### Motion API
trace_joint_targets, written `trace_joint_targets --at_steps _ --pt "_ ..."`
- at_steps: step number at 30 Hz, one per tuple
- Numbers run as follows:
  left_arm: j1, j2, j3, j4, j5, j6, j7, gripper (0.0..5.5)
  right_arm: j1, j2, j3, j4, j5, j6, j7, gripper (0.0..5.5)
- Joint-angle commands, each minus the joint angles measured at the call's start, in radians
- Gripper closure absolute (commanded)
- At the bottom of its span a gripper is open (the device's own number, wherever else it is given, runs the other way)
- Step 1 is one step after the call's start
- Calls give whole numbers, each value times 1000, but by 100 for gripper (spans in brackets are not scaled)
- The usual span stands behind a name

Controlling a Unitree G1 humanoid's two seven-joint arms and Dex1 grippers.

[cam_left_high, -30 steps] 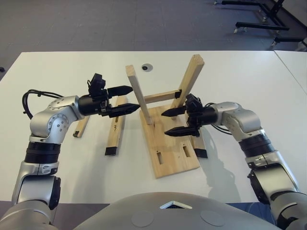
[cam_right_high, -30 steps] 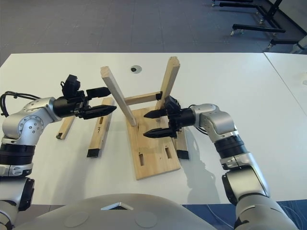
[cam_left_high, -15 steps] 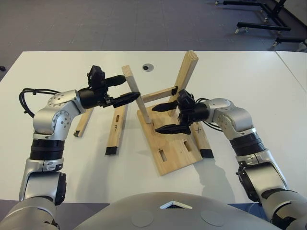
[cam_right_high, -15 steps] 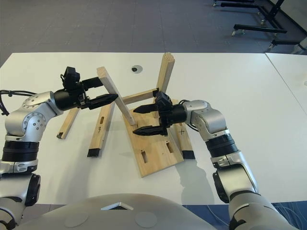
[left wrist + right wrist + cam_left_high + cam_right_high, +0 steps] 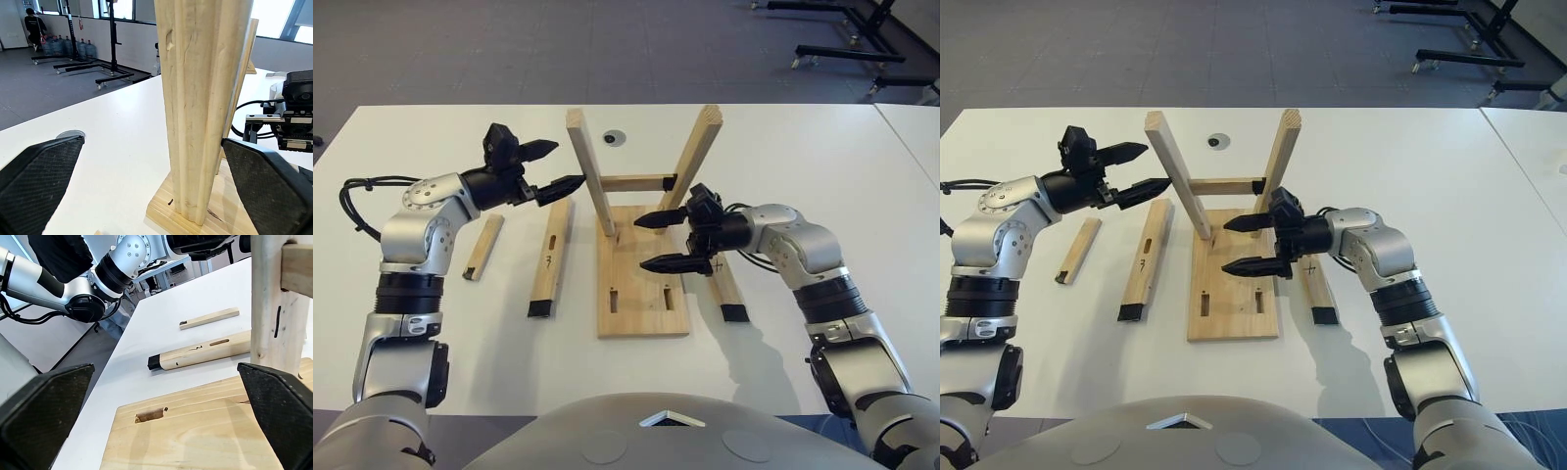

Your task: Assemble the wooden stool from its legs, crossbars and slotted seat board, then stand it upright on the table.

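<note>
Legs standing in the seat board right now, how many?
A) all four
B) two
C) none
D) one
B: the left standing leg and the right standing leg rise from the far end of the seat board, joined by a crossbar, while the near slots are empty.

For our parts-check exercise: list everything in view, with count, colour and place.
slotted wooden seat board: 1, pale wood, flat mid-table
upright square wooden legs: 2, pale, standing on the board
wooden crossbar: 1, pale, joining them
loose black-tipped wooden legs: 2, pale, lying either side of the board
short wooden bar: 1, pale, farthest left
round table grommet: 1, dark, far side
white table: 1
left end effector: black, open, at the left upright leg
right end effector: black, open, over the board
</note>
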Motion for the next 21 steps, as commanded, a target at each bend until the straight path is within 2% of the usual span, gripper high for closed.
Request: trace_joint_targets --at_steps 1,6,10,13,18,21 --pt "-3 -7 12 -27 -5 6 0 36 16 -11 -34 -66 16 6 -19 10" --pt "119 27 128 -220 -120 49 -3 36 92 -74 -159 -181 118 74 -46 10" --pt "266 59 324 -362 -83 41 176 36 199 -91 -398 -302 318 148 -134 10" --pt "376 56 391 -383 -48 49 264 36 261 -84 -523 -345 427 172 -213 10" --pt "456 -25 372 -421 0 32 401 36 395 -131 -567 -392 401 164 -275 10" --pt "585 -75 387 -433 -12 124 476 36 458 -121 -569 -425 415 166 -300 10"
